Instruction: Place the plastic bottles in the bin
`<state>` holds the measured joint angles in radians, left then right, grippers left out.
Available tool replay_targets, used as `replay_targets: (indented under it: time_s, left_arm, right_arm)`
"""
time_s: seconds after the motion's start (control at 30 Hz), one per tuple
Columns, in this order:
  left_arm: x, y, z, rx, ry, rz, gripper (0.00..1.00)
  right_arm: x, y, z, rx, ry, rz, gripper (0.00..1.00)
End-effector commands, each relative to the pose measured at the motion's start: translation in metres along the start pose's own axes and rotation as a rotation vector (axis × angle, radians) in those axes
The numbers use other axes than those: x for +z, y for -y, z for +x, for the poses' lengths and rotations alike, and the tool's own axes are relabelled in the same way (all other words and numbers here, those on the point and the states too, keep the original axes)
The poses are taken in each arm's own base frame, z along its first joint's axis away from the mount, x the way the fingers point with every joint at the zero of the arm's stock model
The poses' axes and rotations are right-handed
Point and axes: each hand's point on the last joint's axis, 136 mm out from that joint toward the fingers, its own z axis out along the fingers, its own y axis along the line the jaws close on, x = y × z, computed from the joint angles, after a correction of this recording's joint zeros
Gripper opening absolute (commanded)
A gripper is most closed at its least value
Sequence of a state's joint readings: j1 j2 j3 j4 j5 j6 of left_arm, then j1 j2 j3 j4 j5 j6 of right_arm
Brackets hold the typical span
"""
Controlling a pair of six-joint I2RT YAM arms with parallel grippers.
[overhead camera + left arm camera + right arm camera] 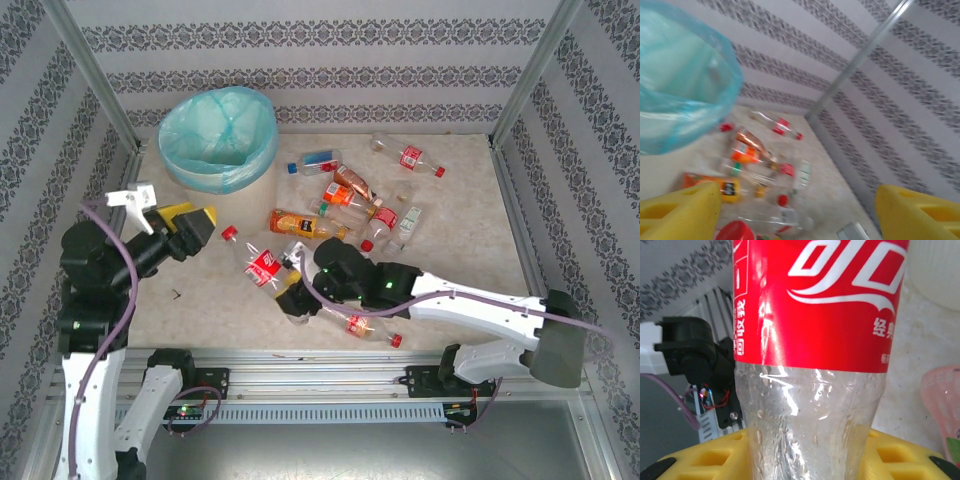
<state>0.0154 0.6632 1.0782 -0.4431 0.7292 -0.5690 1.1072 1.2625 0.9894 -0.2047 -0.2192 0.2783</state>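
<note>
The bin [218,140], with its turquoise liner, stands at the back left and shows again in the left wrist view [680,75]. My left gripper [200,222] hovers in front of it, jaws open with nothing between the yellow fingers [682,212]. Further right, my right gripper [292,290] is shut on a red-labelled clear bottle [262,265] with a red cap; in the right wrist view the bottle [815,340] sits between the yellow pads [715,457]. Several more plastic bottles [355,200] lie in a loose cluster at mid-table.
A blue-labelled bottle [320,160] and a red-labelled one [410,155] lie near the back wall. An orange-labelled bottle [300,223] lies beside the cluster. Another bottle [368,325] lies under my right arm near the front edge. Metal frame posts [525,75] stand at the corners.
</note>
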Motion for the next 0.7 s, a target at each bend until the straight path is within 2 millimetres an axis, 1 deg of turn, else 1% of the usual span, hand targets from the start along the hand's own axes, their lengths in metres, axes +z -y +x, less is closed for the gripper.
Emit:
replay_targets:
  time_s: [0.0,0.1,0.2,0.33,0.43,0.67]
  left_arm:
    - [0.001,0.034,-0.008,-0.081,-0.018,0.201,0.79]
    - [0.006,0.028,-0.003,-0.099,-0.054,0.182,0.79]
    - [0.010,0.019,0.008,-0.140,-0.089,0.164,0.78]
    - [0.010,0.017,0.017,-0.165,-0.111,0.182,0.77]
    - [0.008,0.017,0.020,-0.156,-0.113,0.177,0.77]
    - [0.007,0.001,0.035,-0.151,-0.145,0.097,0.76]
  right_arm:
    - [-0.017,-0.021,-0.013,-0.058,0.069,-0.107,0.46]
    - [-0.026,-0.020,-0.021,-0.059,0.111,-0.091,0.45]
    - [-0.029,-0.022,-0.028,-0.061,0.140,-0.099,0.45]
    - [-0.027,-0.021,-0.032,-0.065,0.138,-0.094,0.45]
    - [-0.026,-0.022,-0.035,-0.071,0.138,-0.098,0.45]
    - [-0.022,-0.026,-0.042,-0.077,0.150,-0.118,0.46]
